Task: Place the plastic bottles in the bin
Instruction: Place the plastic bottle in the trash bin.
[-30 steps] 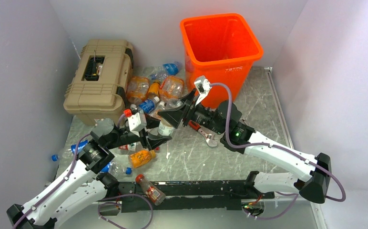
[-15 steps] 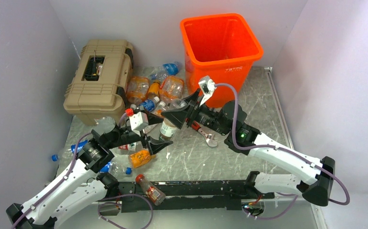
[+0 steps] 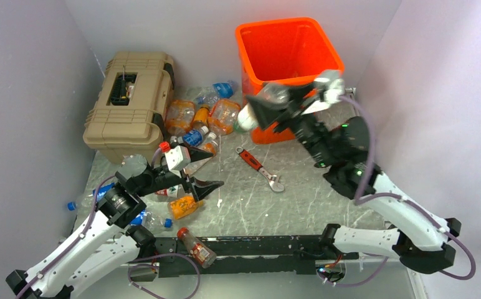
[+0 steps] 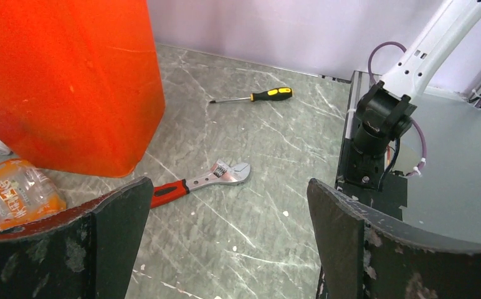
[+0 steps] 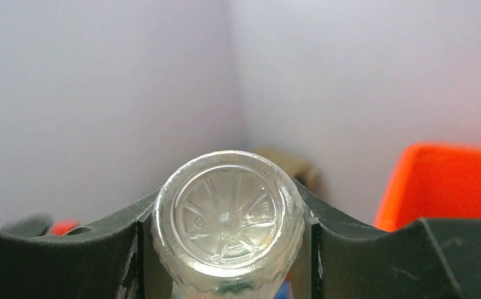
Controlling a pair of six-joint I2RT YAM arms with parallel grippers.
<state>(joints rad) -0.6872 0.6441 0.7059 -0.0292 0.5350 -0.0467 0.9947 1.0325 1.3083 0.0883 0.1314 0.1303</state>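
— One bottle sits clamped in your right gripper, raised just beside the bin.
— And your left gripper?
— Spread wide, holding nothing, well above the table.

Robot lab, white-walled enclosure, scuffed tabletop

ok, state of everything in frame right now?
bin: upright, open top
held bottle: gripped, not yet in the bin
right hand: shut on the held bottle, raised by the bin
left hand: open, empty
toolbox: lid shut
wrench: flat on the table
screwdriver: flat on the table
other bottles: loose on the table
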